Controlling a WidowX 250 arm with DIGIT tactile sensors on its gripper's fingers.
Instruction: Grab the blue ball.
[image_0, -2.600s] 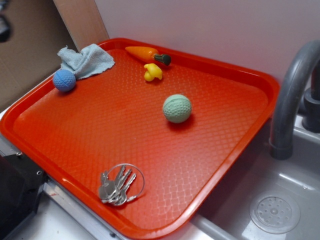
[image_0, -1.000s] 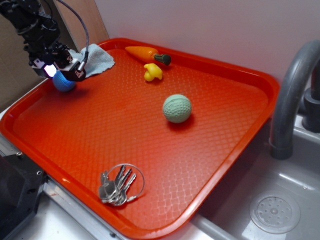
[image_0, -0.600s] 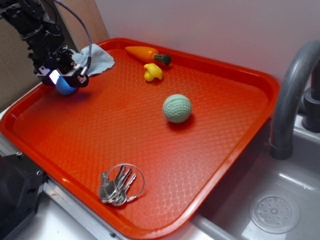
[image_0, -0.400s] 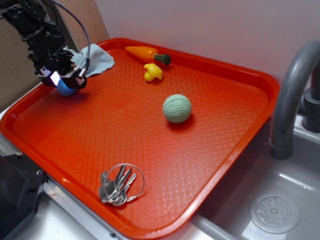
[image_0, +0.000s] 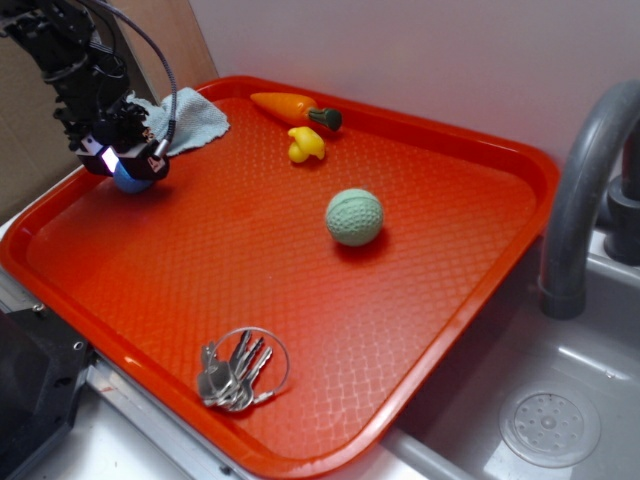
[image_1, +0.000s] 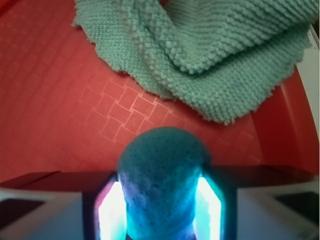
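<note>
End effector (image_0: 126, 166) lowered, clamping blue ball (image_1: 162, 185)

Pale wall (image_0: 420, 50) behind; grey sink (image_0: 560, 400) with faucet (image_0: 585, 190) right; brown panel (image_0: 160, 40) upper left.

text: none legible | labels: none | brands: none | numbers: 0
</note>
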